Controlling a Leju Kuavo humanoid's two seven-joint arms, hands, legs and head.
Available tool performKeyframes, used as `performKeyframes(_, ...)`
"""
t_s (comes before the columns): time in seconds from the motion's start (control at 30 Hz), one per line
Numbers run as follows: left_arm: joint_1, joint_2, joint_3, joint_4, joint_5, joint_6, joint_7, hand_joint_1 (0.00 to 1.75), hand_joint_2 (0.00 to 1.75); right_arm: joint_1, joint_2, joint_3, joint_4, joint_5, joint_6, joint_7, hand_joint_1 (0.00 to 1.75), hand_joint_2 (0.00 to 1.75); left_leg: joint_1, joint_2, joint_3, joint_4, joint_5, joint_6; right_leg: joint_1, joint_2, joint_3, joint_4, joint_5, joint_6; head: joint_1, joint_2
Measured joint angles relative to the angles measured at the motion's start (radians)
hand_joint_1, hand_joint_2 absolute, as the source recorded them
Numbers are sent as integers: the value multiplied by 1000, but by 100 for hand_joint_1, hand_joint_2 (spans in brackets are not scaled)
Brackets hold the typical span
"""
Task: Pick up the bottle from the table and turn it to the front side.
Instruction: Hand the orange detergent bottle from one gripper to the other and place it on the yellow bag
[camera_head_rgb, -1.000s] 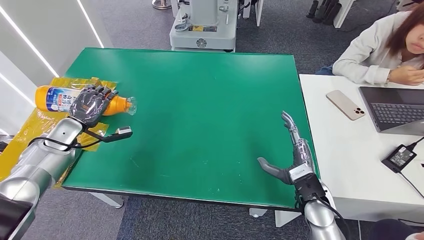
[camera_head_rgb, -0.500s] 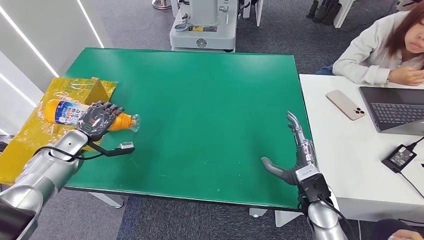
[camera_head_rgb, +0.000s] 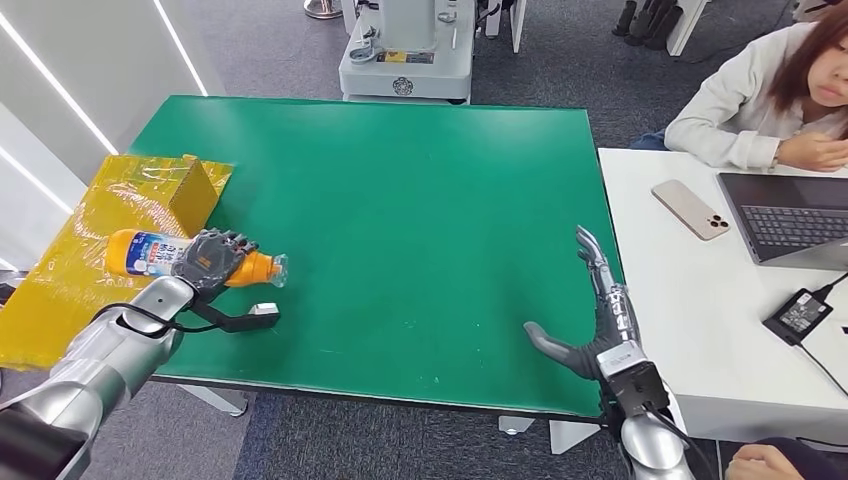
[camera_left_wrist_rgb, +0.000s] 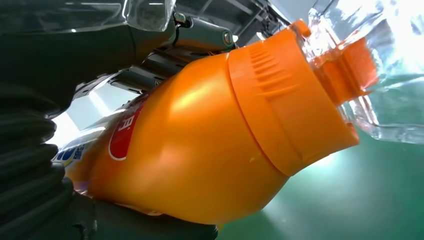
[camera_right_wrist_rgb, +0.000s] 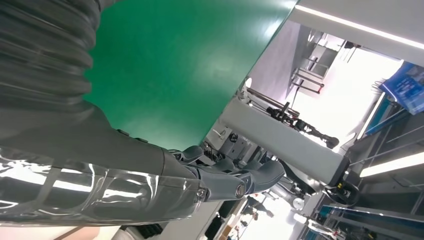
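The orange plastic bottle with a blue-and-white label (camera_head_rgb: 185, 259) is held lying sideways in the left hand (camera_head_rgb: 215, 258) at the green table's (camera_head_rgb: 420, 200) left edge. Judged smooth, rigid, fairly light — best gripped mid-body. The left wrist view reveals the ribbed shoulder and clear cap (camera_left_wrist_rgb: 350, 75). The right hand (camera_head_rgb: 598, 320) is spread wide, holding nothing.

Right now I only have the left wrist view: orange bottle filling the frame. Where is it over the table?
Observer: The bottle lies sideways in the left hand at the green table's left edge, cap end toward the middle.
Operator: Right hand?
Observer: The right hand is open, fingers spread, over the table's near right corner.
Operator: Anything near the bottle?
Observer: A yellow box stands just behind it.
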Motion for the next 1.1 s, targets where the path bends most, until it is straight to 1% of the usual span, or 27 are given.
performKeyframes(0.2, 0, -6, 0, 10, 2, -46, 11, 175, 175, 7, 0, 0, -16, 12, 14, 4, 0, 175, 0, 0, 0, 0, 0, 0, 0, 0, 0, 0, 0, 0, 0, 0)
performKeyframes(0.27, -1, -6, 0, 14, -3, -63, 15, 171, 175, 7, 0, 0, -16, 15, 18, 3, 0, 175, 0, 0, 0, 0, 0, 0, 0, 0, 0, 0, 0, 0, 0, 0)
performKeyframes(0.4, -1, -4, 0, 20, -11, -81, 28, 0, 175, 6, 0, 1, -16, 22, 20, 1, 0, 175, 0, 0, 0, 0, 0, 0, 0, 0, 0, 0, 0, 0, 0, 0)
performKeyframes(0.77, -1, -4, -2, 27, -9, -99, 84, 0, 175, 7, 0, 1, -29, 32, 34, 2, 0, 175, 0, 0, 0, 0, 0, 0, 0, 0, 0, 0, 0, 0, 0, 0)
performKeyframes(1.0, 0, -5, -2, 30, 7, -86, 91, 0, 175, 15, 0, 1, -39, 36, 34, 6, 0, 175, 0, 0, 0, 0, 0, 0, 0, 0, 0, 0, 0, 0, 0, 0)
performKeyframes(1.1, 1, -8, -2, 31, 9, -65, 97, 0, 175, 17, 0, 0, -39, 36, 34, 6, 0, 175, 0, 0, 0, 0, 0, 0, 0, 0, 0, 0, 0, 0, 0, 0)
